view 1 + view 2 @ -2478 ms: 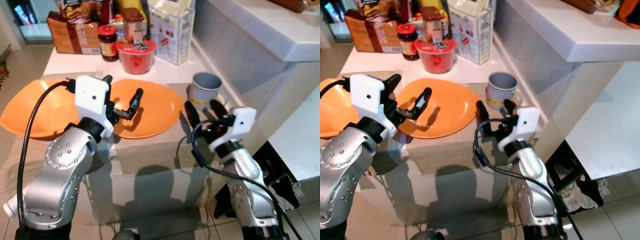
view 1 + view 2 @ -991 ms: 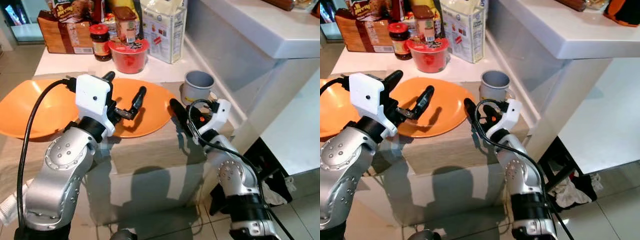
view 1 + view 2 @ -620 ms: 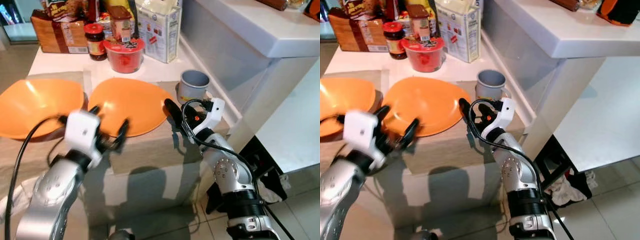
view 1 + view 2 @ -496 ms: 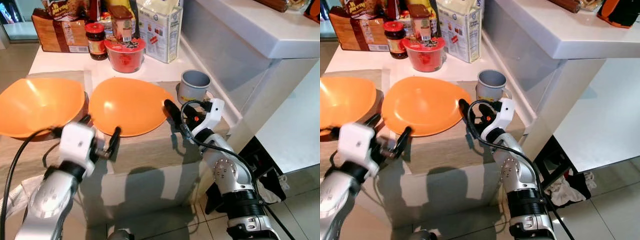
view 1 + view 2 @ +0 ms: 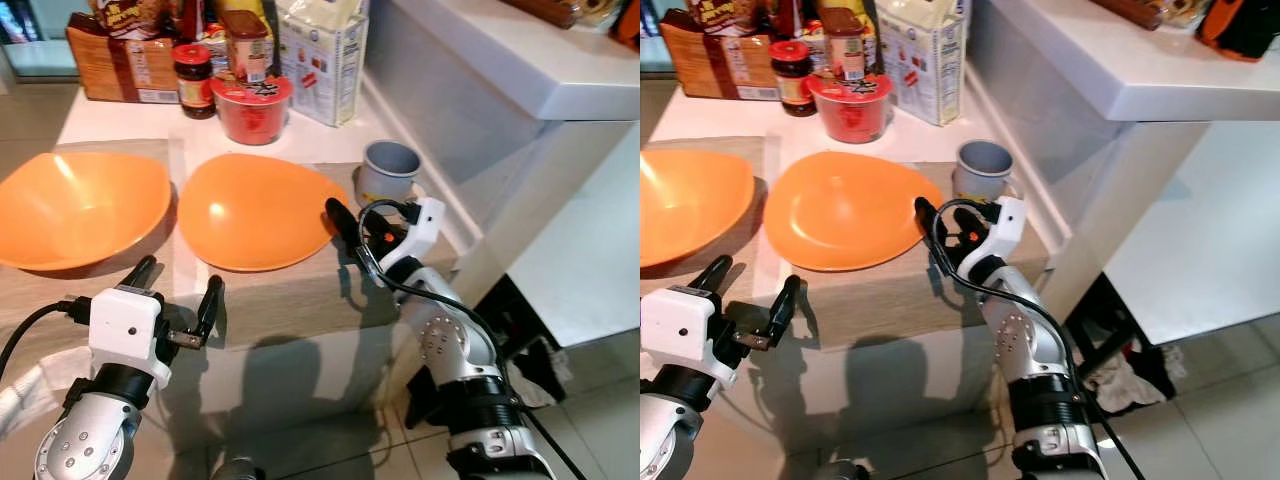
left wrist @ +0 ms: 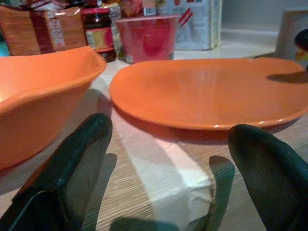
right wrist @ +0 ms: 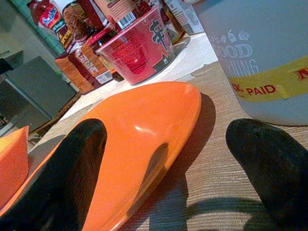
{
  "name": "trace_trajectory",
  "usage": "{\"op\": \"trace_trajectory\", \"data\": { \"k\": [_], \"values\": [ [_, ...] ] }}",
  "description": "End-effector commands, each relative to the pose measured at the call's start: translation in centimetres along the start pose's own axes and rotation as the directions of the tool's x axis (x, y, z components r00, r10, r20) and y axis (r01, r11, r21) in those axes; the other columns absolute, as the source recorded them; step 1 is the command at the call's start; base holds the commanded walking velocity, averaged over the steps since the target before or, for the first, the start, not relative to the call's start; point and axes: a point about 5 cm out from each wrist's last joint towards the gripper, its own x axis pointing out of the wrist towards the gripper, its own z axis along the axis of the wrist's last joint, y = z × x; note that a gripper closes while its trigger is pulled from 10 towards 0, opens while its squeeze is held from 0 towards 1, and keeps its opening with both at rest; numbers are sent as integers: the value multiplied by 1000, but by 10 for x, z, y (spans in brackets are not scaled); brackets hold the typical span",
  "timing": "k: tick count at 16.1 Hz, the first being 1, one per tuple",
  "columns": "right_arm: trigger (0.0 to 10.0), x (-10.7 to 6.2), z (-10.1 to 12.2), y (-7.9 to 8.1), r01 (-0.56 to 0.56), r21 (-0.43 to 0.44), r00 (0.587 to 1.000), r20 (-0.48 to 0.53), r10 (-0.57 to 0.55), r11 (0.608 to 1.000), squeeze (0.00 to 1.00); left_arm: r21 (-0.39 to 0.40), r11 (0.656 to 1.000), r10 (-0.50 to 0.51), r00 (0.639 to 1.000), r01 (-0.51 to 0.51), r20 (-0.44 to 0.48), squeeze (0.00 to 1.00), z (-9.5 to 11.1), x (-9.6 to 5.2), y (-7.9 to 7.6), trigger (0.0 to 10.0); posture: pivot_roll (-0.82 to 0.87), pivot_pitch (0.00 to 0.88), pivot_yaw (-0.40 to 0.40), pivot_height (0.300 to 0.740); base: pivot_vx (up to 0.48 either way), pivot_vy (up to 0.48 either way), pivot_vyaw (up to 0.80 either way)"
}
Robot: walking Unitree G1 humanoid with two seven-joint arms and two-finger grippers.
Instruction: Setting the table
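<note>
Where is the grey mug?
The grey mug stands on the table's right side, just right of the orange plate and behind the right gripper, with the carton further back.

Head downward; wrists low, sharing plate [image 6: 207, 91].

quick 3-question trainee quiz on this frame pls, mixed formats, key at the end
1. True or false: the right hand is shut on the grey mug.
2. Which lies between the orange bowl and the mug?
A. a fork
B. the orange plate
C. a napkin
3. Fill in: the left hand is open near the table's front edge, holding ____.

Key
1. False. Its fingers are spread, one over the plate's rim and one near the mug.
2. B
3. nothing
</note>
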Motion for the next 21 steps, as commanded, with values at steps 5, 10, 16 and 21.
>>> {"op": "trace_trajectory", "data": {
  "k": [5,10,16,21],
  "values": [
    [10000,12,-24,2,-2,59,996,-92,8,998,0,-47,998,-38,999,38,5,0,-2,3,-6,10000,226,53,-92,740,0,0,0],
    [10000,20,-26,3,-15,32,993,-113,19,999,0,-44,998,-45,998,46,34,0,0,13,-4,10000,232,54,-103,740,0,0,0],
    [10000,16,-16,0,-7,-120,997,-72,-1,993,0,-39,998,-46,998,48,42,0,4,21,-9,10000,213,56,-104,740,0,0,0],
    [10000,-33,16,-17,118,-539,992,97,-78,834,0,-31,997,-68,997,69,48,0,9,40,-12,10000,140,46,-75,740,0,0,0]
  ]
}}
